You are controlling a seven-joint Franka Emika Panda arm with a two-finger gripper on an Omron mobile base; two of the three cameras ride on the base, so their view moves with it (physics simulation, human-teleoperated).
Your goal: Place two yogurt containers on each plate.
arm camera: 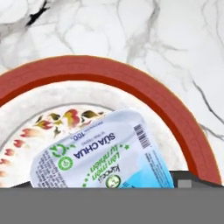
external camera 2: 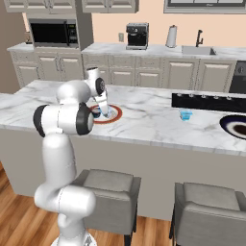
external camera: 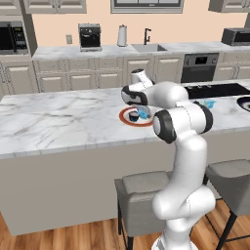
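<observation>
The red-rimmed plate [external camera: 124, 118] [external camera 2: 115, 115] [arm camera: 131, 83] lies on the marble island. On it sit a dark navy yogurt container [external camera: 133, 116] and a light blue one [external camera: 143, 114] [arm camera: 100, 157] with a printed foil lid. My gripper [external camera: 141, 108] [external camera 2: 103, 110] [arm camera: 107, 183] points down right over the light blue cup. Its fingertips [arm camera: 192, 181] are closed on the cup, gripping it. Another light blue yogurt container [external camera: 210, 104] [external camera 2: 185, 115] sits on the counter farther right. The dark plate [external camera: 244, 103] [external camera 2: 235, 126] lies at the island's right end.
A black cooktop [external camera: 215, 90] [external camera 2: 206, 102] is set into the island behind the loose cup. Two grey stools [external camera: 146, 193] [external camera 2: 108, 187] stand below the island's front edge. The back counter holds a coffee machine [external camera: 90, 37] and a sink [external camera: 149, 48].
</observation>
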